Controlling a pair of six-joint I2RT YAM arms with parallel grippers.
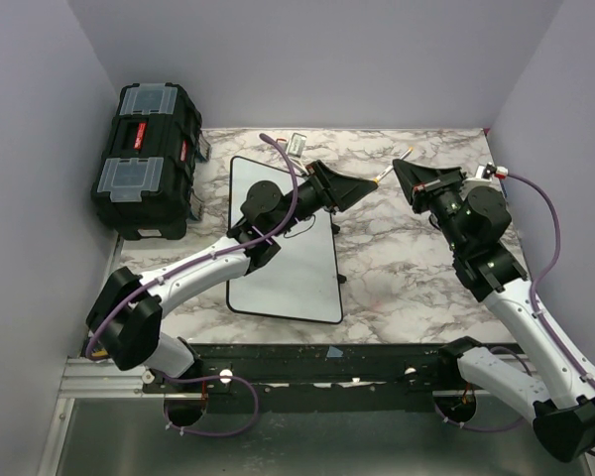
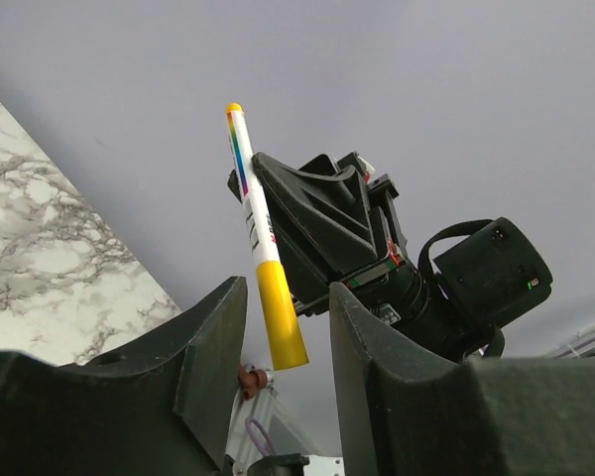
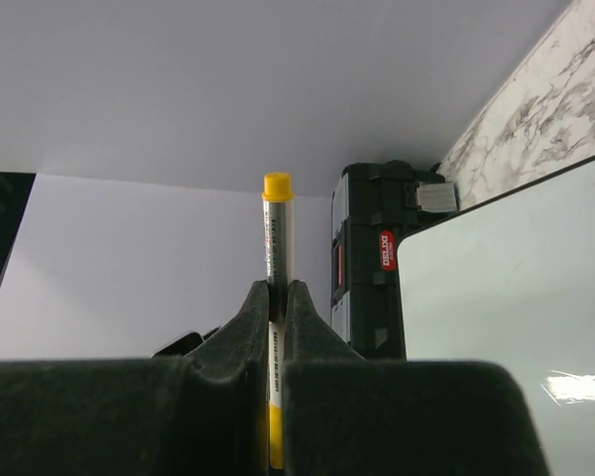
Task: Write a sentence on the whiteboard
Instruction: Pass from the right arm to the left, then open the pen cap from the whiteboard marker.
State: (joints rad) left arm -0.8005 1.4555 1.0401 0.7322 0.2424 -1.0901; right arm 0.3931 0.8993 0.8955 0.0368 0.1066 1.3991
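- Yellow marker [image 2: 266, 238] is clamped in the right jaws, its long axis pointed left.
- Its cap [image 2: 281, 322] is straddled, untouched, by the parted left jaws.
- The whiteboard [image 1: 288, 273] is laid near-left, below.

— What do the arms [image 1: 203, 266] look like?
— White shells, round black joints, a purple cable [image 1: 294, 174] trailing along each.
— And the ends?
— Black ribbed wedge housings, with thick matte black fingers [image 2: 213, 342].
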